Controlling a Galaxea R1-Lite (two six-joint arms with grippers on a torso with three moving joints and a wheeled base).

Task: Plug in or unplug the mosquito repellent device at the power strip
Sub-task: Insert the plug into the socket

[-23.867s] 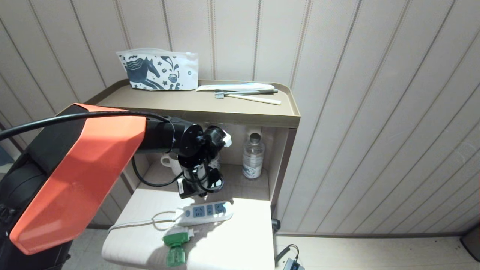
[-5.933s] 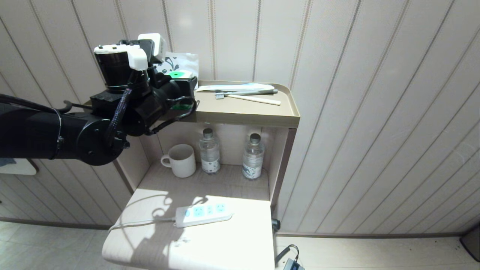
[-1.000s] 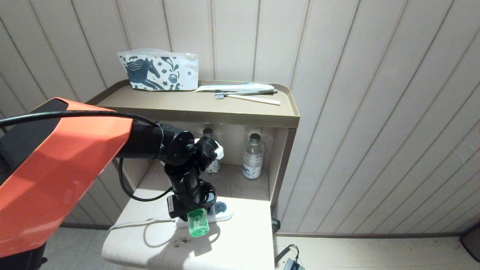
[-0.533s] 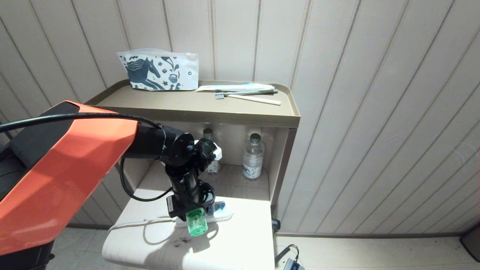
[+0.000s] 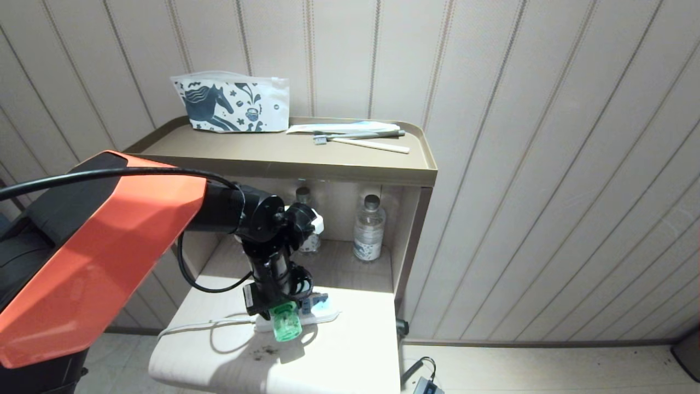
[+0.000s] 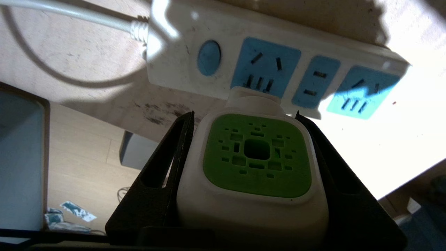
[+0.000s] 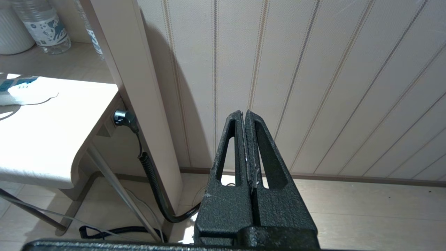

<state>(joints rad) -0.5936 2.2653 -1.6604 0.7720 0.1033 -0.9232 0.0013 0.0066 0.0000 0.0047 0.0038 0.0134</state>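
My left gripper [image 5: 272, 307] is shut on the mosquito repellent device [image 5: 285, 324], a black finger pressing each white side. Its green vented top [image 6: 257, 157] faces the wrist camera and the green bottle points toward the table's front. The device's white plug end meets the first blue socket beside the switch on the power strip [image 6: 315, 82]; the prongs are hidden. The strip [image 5: 324, 316] lies across the low table [image 5: 350, 355]. My right gripper [image 7: 244, 112] is shut and empty, parked low to the table's right, facing the wall.
A water bottle [image 5: 370, 227] stands in the niche behind the strip, a second one [image 5: 302, 196] partly behind my arm. The strip's cord [image 5: 188, 327] loops to the table's left edge. A printed pouch [image 5: 232, 104] and toothbrushes [image 5: 358, 137] lie on the upper shelf.
Over the last second the left gripper has eased the device slightly back toward the strip. About six seconds ago it held the device up by the upper shelf.
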